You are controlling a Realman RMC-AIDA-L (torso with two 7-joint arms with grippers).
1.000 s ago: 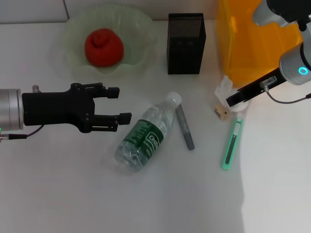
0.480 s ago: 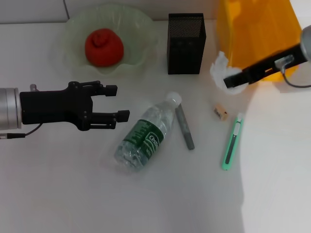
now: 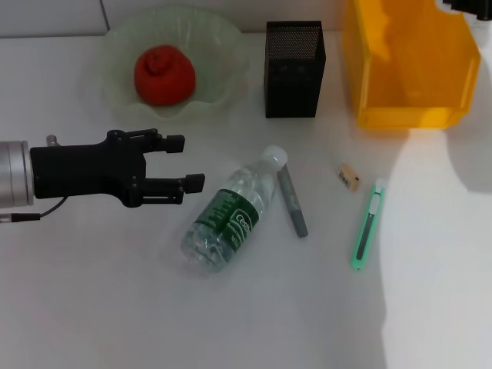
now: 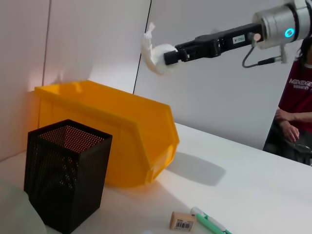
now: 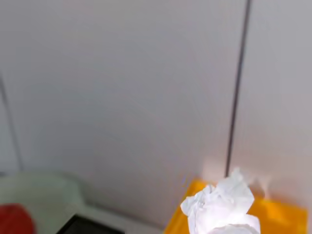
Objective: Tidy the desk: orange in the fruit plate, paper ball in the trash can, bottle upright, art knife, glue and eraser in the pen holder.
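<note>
Carrying the paper ball (image 4: 157,48), the right gripper (image 4: 168,56) has risen out of the head view and hangs above the yellow trash can (image 3: 407,65), fingers clenched on the wad.
Left gripper (image 3: 188,163) hovers unmoved, fingers spread, the lying bottle (image 3: 231,214) just beyond them; further past its fingertips lie glue (image 3: 292,201), art knife (image 3: 367,225) and eraser (image 3: 349,177), with the pen holder (image 3: 294,69) and orange (image 3: 164,74) in the fruit plate (image 3: 223,46) off to the side.

White desk (image 3: 254,307): plain surface, with a shadow over its right edge in the head view. Pale wall panels (image 4: 92,39) stand behind it, split by dark vertical seams. 1 person (image 4: 296,105) in a maroon shirt sits beyond the far side, hands together.
</note>
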